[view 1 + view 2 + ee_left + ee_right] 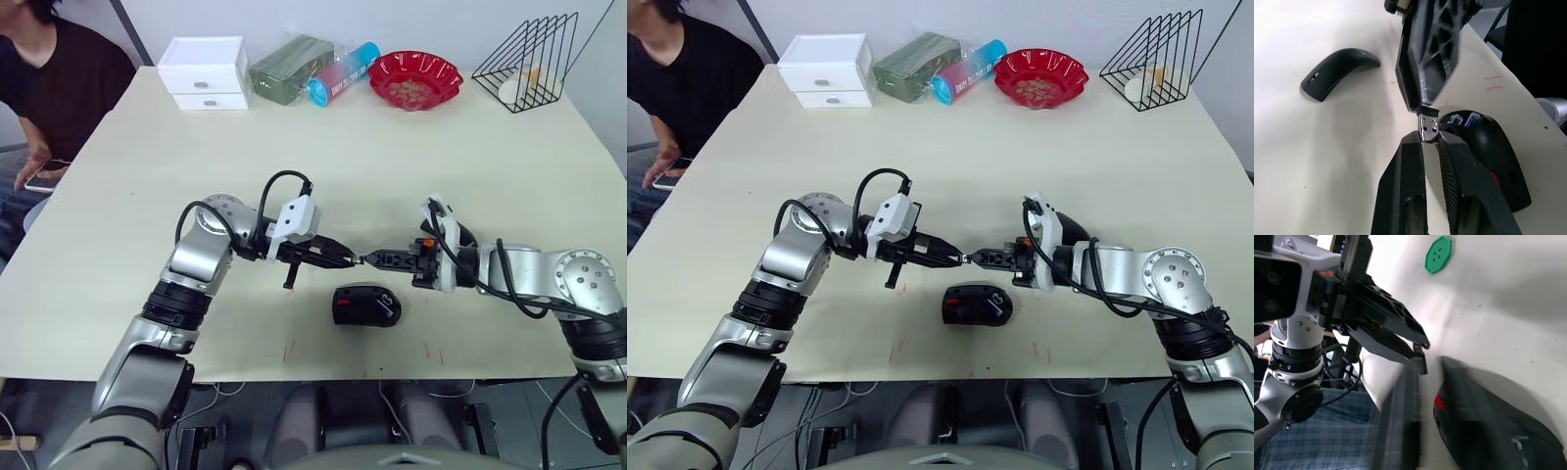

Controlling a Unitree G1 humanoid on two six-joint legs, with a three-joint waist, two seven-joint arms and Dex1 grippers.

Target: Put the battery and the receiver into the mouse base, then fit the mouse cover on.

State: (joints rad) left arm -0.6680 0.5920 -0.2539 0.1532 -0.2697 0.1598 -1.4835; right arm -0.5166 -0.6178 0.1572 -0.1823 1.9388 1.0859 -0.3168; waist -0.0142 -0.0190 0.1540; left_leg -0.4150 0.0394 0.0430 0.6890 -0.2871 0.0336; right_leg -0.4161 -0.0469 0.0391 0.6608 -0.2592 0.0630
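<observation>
Both arms meet tip to tip above the desk [118, 225], just behind the mouse base [366, 305]. Left pincer [1429, 140] pressed together on the receiver [1427, 128], metal plug end outward. Right pincer [377, 259] touches the receiver's far end; cannot tell whether it grips. The battery [1472, 118] already sits in the base. The mouse cover [1338, 64] lies apart on the desk. A green disc [1439, 253] lies nearby.

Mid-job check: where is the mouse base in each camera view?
Left eye view: mouse base lower centre.
Right eye view: mouse base lower centre.
Left wrist view: mouse base beside the left gripper.
Right wrist view: mouse base next to the receiver.
Shared landmark: receiver, held in the left gripper.
</observation>
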